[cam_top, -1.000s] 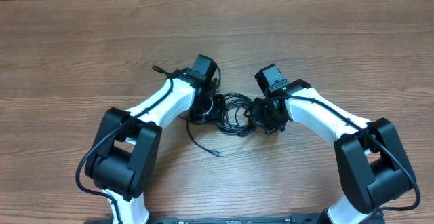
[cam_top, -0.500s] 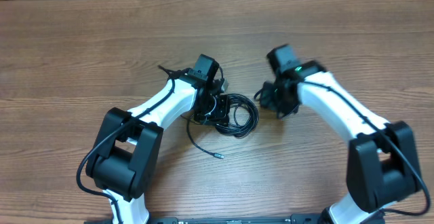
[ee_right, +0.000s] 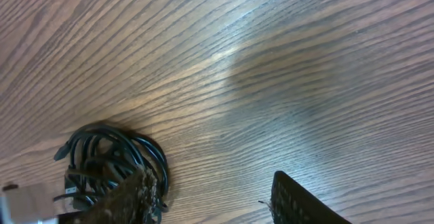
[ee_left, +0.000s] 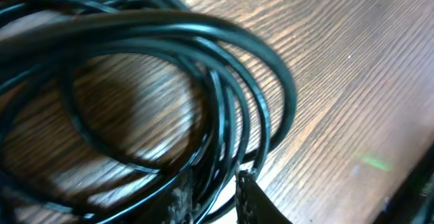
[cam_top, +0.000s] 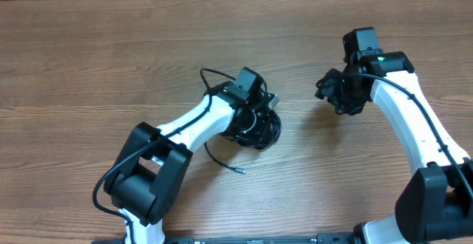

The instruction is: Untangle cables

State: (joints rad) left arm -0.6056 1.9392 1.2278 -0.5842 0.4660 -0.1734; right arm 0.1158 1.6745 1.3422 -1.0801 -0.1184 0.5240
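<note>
Furthest left of the cable, a loose tail (cam_top: 220, 160) trails off the bundle toward me and ends in a small plug (cam_top: 238, 170) lying flat on the table (cam_top: 89, 52). I read that free end as the likely place to begin unthreading, since nothing crosses over it.

Just to its right is my left gripper (cam_top: 255, 123), set low over the cable coil (cam_top: 269, 131), which lies near the middle of the table. In the left wrist view the fingers (ee_left: 248, 195) stand narrow, with several black strands running up between them, but the jaws are opening over part of the coil rather than pinched on it. The loops fan out ahead of the fingers and rest on the wood. I do not take this hand as an anchor that pins the bundle so it cannot slide when something else pulls on it.

Well apart to the right, my right gripper (cam_top: 334, 95) hangs over bare wood. Its fingers (ee_right: 132, 195) are spread wide with only table grain between them, and the coil sits small at the lower left of that wrist view. With the jaws open and clear of the cable, that hand looks free to come in for a strand, though I cannot tell from here which loop is loose enough to take.
</note>
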